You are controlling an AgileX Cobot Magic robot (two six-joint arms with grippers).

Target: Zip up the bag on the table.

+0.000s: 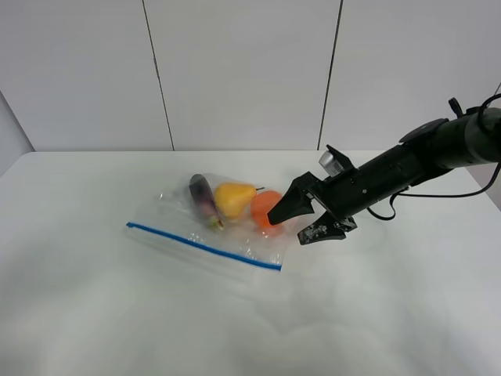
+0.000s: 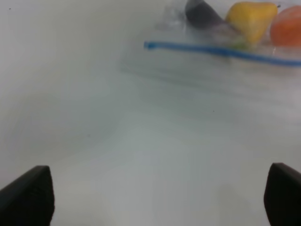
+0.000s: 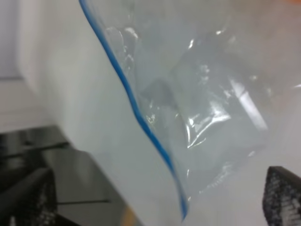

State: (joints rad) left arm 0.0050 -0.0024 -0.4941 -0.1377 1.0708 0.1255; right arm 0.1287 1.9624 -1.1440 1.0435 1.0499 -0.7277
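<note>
The zip bag (image 1: 205,227) lies flat on the white surface (image 1: 94,313), blue strip (image 1: 203,246) toward the front; eggplant (image 1: 204,200), pear (image 1: 234,197) and orange (image 1: 266,208) show inside. My right claw (image 1: 301,224) stands apart, just beside the orange end, apparently not touching. My left claw (image 2: 155,197) is likewise spread, short of the bag.
</note>
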